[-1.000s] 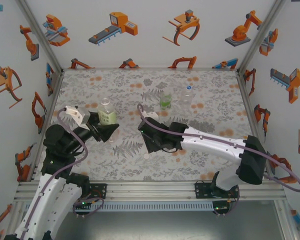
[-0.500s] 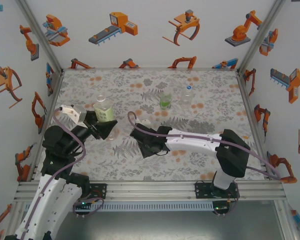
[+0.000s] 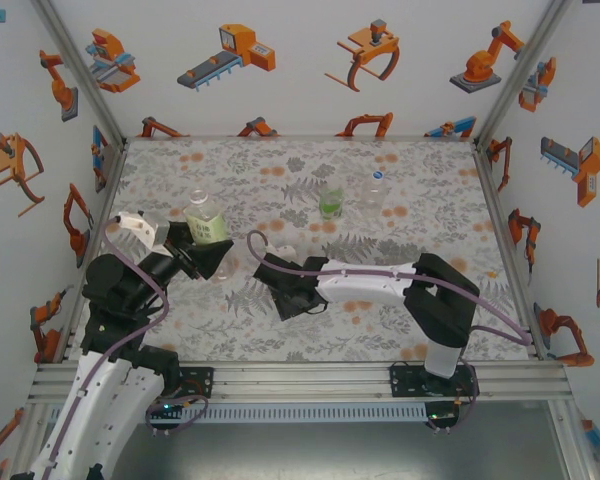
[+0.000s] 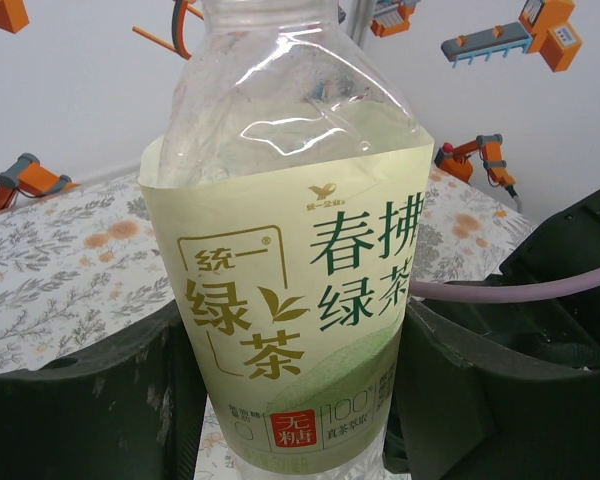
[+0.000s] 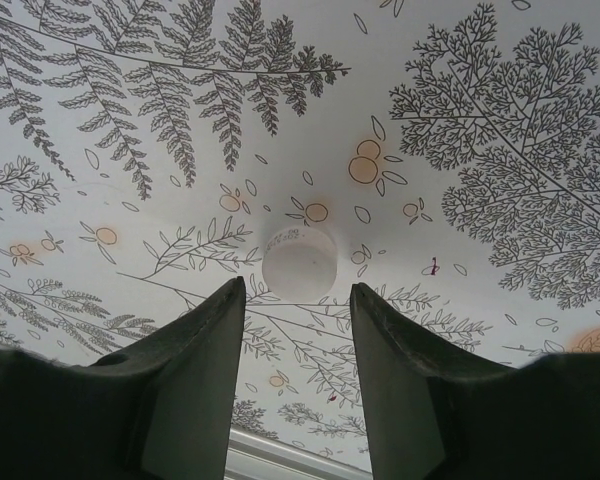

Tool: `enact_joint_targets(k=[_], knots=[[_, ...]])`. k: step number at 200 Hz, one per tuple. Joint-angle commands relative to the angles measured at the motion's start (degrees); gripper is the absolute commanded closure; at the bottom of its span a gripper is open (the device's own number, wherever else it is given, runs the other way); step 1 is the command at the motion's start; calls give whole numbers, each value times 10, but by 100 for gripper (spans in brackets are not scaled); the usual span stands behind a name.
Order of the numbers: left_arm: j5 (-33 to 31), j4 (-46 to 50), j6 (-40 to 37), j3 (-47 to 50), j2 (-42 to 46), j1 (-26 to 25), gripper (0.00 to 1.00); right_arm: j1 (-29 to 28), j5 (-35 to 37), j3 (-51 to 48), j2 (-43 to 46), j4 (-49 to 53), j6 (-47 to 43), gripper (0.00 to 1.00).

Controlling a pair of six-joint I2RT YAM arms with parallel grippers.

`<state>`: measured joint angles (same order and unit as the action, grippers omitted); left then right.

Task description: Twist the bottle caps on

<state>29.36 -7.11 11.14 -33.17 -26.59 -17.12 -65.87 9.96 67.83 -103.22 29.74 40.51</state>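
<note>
Plastic bottle (image 4: 290, 300), mouth cropped, clamped in left hand (image 4: 292, 400).

I record: bottle (image 4: 290, 300) clear, label pale yellow-green with dark green lettering; cap (image 5: 299, 265) white; table cover (image 5: 460, 150) white, grey ferns, orange blossoms.

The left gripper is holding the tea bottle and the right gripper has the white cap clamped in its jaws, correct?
Not quite. The left gripper does hold the tea bottle, but the right gripper has open jaws, the white cap lying loose on the table between their tips, as the right wrist view shows.
</note>
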Motion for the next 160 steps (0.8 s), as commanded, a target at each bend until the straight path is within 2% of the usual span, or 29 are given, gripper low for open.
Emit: enact_joint_targets(k=[1, 160], knots=[[-1, -3, 7, 0, 7, 0, 100, -4, 9, 12, -13, -2, 11, 54], [0, -7, 12, -6, -5, 0, 100, 2, 7, 3, -28, -19, 12, 58]])
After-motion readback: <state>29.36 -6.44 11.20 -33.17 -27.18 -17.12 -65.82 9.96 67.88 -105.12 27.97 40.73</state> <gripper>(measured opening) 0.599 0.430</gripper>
